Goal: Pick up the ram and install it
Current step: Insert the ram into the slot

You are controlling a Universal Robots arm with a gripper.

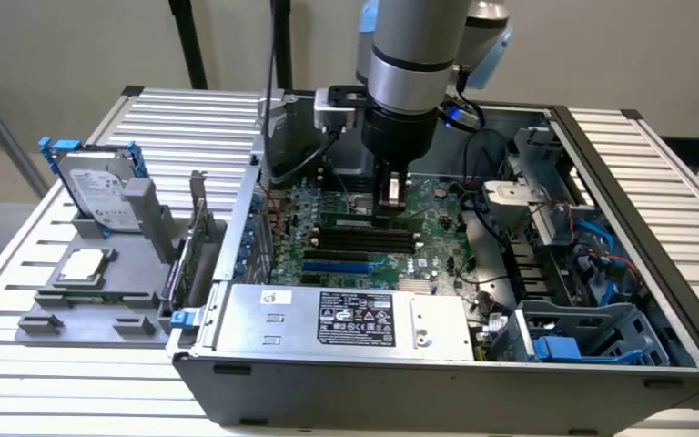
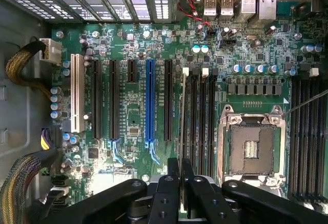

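My gripper [image 1: 389, 198] reaches down into the open computer case [image 1: 641, 273], over the motherboard [image 2: 133, 111]. It is shut on the ram [image 2: 183, 116], which appears edge-on as a thin pale line running out from between the black fingers [image 2: 173, 175]. The stick stands upright and lines up with the outermost of the black memory slots [image 2: 201, 116], by a white latch [image 2: 185, 72]. Whether its lower edge touches the slot cannot be told. In the exterior view the stick shows on both sides of the fingers.
Outside the case, on the exterior view's left, a grey fixture [image 1: 95, 305] holds a hard drive [image 1: 97, 187], a silver processor chip [image 1: 83, 266] and an upright expansion card [image 1: 197, 241]. Inside are the power supply [image 1: 349, 319], an open processor socket [image 2: 251, 147], braided cables [image 2: 20, 65] and a blue drive cage [image 1: 581, 341].
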